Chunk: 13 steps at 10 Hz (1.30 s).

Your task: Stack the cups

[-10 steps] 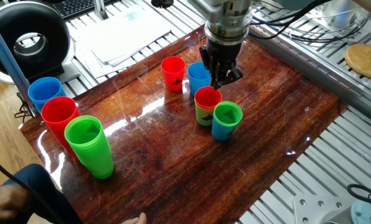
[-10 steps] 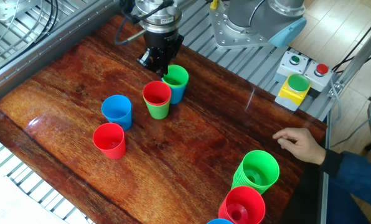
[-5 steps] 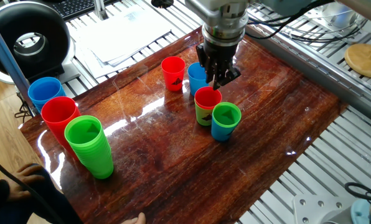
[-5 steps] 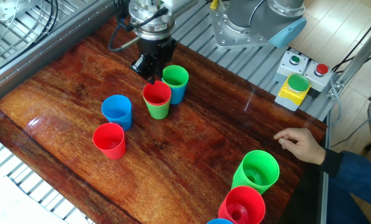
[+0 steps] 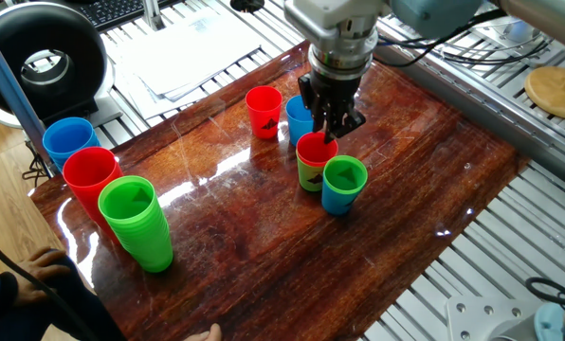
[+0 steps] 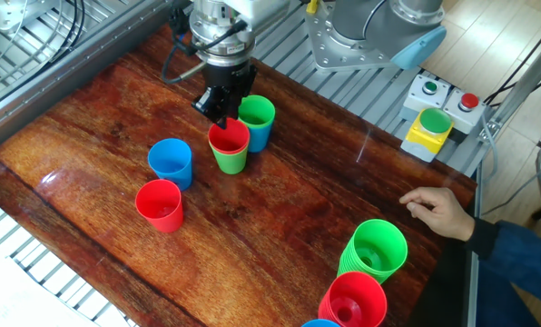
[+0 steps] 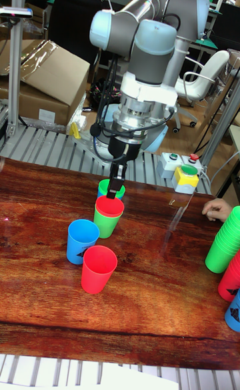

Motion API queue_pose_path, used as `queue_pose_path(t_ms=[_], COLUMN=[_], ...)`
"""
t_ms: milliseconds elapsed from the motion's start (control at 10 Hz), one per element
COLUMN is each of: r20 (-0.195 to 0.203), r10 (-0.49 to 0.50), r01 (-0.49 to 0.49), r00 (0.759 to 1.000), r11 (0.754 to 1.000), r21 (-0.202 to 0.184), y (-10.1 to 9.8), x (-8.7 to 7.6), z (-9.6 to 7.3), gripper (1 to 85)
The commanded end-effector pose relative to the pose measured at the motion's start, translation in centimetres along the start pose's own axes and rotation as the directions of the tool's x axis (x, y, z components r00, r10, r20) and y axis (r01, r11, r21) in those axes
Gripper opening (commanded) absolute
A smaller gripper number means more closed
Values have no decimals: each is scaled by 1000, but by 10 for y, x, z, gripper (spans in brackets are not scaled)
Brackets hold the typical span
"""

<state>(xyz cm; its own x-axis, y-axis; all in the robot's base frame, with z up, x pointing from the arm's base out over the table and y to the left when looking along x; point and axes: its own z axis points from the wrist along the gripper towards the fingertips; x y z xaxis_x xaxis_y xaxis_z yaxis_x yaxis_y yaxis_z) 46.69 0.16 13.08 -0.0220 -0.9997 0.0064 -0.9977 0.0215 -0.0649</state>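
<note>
Two stacks stand mid-table: a red cup nested in a green cup (image 5: 312, 159) (image 6: 229, 147) (image 7: 109, 215), and a green cup nested in a blue one (image 5: 344, 184) (image 6: 256, 121) beside it. A single blue cup (image 6: 170, 163) (image 7: 83, 241) and a single red cup (image 5: 263, 112) (image 6: 159, 203) (image 7: 99, 269) stand apart. My gripper (image 5: 331, 130) (image 6: 223, 115) (image 7: 117, 187) points down at the far rim of the nested red cup, its fingers slightly apart and holding nothing. It partly hides the blue cup (image 5: 299, 116) in one fixed view.
Three tall piles of nested cups stand at the table's end: blue (image 5: 69, 140), red (image 5: 91, 174) (image 6: 353, 300) and green (image 5: 136, 224) (image 6: 378, 249). A person's hand (image 6: 434, 211) rests on the table edge near them. A button box (image 6: 431, 127) sits beyond the edge.
My gripper has shifted from beside the green-in-blue stack over to the rim of the red-in-green stack and come down a little. No cup has moved.
</note>
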Motion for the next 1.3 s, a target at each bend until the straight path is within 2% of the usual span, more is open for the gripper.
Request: queue_pose_path(t_ms=[0, 200, 400, 500, 700, 800, 900, 1000, 1200], r20=[12, -2, 0, -12, -23, -27, 22, 30, 14], r10=[-2, -17, -7, -21, -14, 5, 29, 56, 55], r01=[2, 17, 7, 21, 15, -4, -29, -54, -54], r00=[1000, 1000, 1000, 1000, 1000, 1000, 999, 998, 998], r11=[1000, 1000, 1000, 999, 999, 999, 999, 997, 997], r21=[3, 22, 12, 32, 48, 35, -19, -48, -62], y=[1, -8, -13, -24, -38, -35, -16, 0, 20], x=[-2, 6, 9, 17, 29, 28, 11, 4, -1], z=[3, 1, -1, -3, 0, 1, -3, -9, -10], gripper=[320, 293, 303, 297, 287, 293, 373, 400, 427])
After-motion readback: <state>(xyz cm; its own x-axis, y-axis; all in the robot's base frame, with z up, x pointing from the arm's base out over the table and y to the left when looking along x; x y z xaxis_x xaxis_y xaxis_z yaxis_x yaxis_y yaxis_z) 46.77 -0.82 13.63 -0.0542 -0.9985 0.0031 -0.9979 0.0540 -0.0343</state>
